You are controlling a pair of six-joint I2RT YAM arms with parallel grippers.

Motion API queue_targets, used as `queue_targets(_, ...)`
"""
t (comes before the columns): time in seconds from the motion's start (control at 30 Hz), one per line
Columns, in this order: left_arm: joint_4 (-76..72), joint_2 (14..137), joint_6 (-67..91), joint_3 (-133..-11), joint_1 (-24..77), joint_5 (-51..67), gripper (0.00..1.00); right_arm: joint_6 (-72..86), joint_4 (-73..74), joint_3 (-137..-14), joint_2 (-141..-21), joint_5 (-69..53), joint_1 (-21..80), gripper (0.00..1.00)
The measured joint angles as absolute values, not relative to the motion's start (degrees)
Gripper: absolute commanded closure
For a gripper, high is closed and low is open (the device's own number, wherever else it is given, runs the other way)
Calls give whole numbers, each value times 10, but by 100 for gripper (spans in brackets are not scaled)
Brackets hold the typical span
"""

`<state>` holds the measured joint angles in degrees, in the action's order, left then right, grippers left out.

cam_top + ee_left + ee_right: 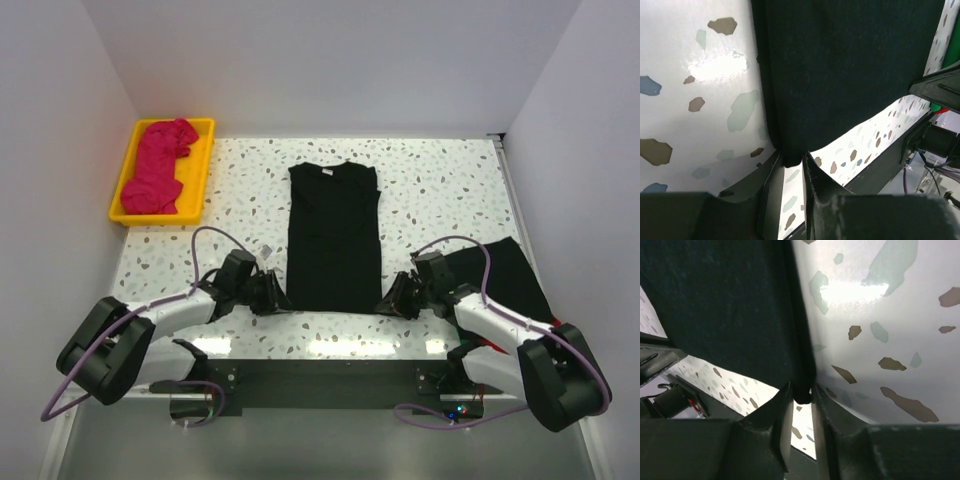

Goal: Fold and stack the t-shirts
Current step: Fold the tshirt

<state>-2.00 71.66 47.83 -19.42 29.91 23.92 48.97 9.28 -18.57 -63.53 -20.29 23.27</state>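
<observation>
A large black t-shirt [334, 240] lies flat in the middle of the table, folded into a long narrow strip with its collar at the far end. My left gripper [275, 297] is at its near left corner. In the left wrist view the gripper [794, 165] has the cloth corner [840, 75] between its tips, with the jaws close together. My right gripper [388, 300] is at the near right corner. In the right wrist view the gripper [802, 395] pinches the corner of the shirt [725, 305]. A magenta-pink t-shirt [158, 165] lies crumpled in the tray.
The yellow plastic tray [201, 190] stands at the far left. Another black cloth [510, 275] lies at the near right beside my right arm, with a bit of red [560, 325] at its near edge. White walls close in the table.
</observation>
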Motion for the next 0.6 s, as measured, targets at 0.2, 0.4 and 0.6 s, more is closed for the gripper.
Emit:
queue_targets(0.2, -27, 721, 494, -188, 309, 222, 100, 495, 69, -174, -642, -205, 234, 100)
queue_targets(0.4, -23, 688, 510, -169, 341, 205, 100, 494, 88, -137, -565, -203, 235, 100)
queue_targets(0.6, 26, 576, 540, -120, 380, 194, 100, 486, 206, -109, -401, -208, 240, 100)
